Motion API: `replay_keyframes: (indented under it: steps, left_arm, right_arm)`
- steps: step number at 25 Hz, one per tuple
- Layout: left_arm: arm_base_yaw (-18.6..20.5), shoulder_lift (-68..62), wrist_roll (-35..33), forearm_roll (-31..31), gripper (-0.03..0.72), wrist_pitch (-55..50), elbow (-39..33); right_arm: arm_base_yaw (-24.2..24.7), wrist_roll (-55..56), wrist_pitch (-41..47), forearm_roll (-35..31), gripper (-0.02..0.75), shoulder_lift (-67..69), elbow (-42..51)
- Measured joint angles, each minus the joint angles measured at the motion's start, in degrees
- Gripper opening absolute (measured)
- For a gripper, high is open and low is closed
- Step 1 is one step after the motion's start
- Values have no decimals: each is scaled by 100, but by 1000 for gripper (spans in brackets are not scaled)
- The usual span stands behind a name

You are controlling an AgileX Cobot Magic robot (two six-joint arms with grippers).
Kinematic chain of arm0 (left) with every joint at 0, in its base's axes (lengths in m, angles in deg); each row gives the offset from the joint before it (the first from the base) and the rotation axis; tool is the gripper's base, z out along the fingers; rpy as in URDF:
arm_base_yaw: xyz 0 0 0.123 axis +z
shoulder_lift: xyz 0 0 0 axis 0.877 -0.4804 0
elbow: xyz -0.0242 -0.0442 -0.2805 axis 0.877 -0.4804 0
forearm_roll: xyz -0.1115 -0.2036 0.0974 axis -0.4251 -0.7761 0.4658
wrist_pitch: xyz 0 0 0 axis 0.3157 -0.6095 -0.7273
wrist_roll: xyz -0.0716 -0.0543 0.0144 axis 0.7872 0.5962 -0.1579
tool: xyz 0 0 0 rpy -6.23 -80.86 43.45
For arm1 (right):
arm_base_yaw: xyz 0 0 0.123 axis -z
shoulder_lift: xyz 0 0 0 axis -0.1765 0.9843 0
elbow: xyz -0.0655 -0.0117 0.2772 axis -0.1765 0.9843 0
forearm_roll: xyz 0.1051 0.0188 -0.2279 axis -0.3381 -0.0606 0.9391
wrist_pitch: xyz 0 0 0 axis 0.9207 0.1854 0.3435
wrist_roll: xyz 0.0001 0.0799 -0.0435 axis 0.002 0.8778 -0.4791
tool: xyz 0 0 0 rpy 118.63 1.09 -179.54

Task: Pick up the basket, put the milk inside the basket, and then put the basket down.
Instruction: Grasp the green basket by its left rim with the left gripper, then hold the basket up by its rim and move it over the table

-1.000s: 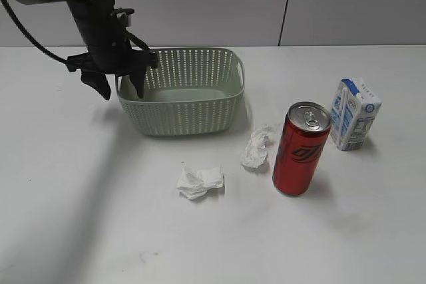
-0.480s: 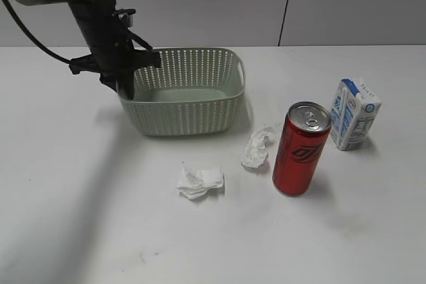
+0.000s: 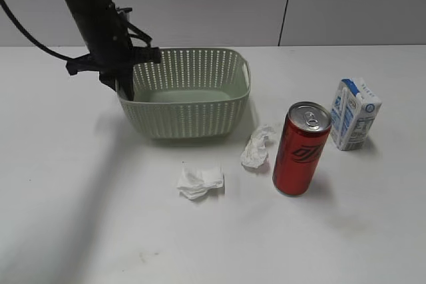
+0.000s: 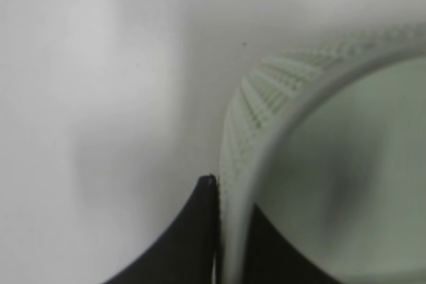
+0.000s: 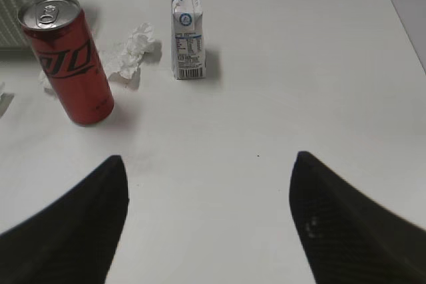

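The pale green basket [image 3: 190, 101] is at the back centre of the table and looks slightly tilted. My left gripper [image 3: 124, 86] is shut on its left rim; in the left wrist view [image 4: 229, 231] one jaw is outside and one inside the basket wall [image 4: 266, 98]. The white-and-blue milk carton [image 3: 355, 113] stands upright at the right, and shows in the right wrist view [image 5: 187, 31]. My right gripper [image 5: 210, 164] is open and empty above bare table, short of the carton, and is out of the exterior view.
A tall red soda can [image 3: 301, 148] stands left of the milk, also in the right wrist view [image 5: 66, 58]. Two crumpled white tissues [image 3: 199, 181] [image 3: 257, 146] lie in front of the basket. A grey wall runs behind the table.
My left gripper went from open astride the basket's left rim to shut on it. The basket has shifted slightly right.
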Motion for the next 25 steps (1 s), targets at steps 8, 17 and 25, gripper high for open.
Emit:
replay_keyframes:
  steps: [8,17,25]
  left_arm:
    - [0,660,51,-95,4,-326,0]
    - [0,1726,335,-79,4,-47,-1195]
    - [-46,3535,892,483,4,1363,-3830]
  right_arm:
    - [0,0,0,0,590,0,0]
    - [0,0,0,0,590,0,0]
    - [0,0,0,0,590,0,0]
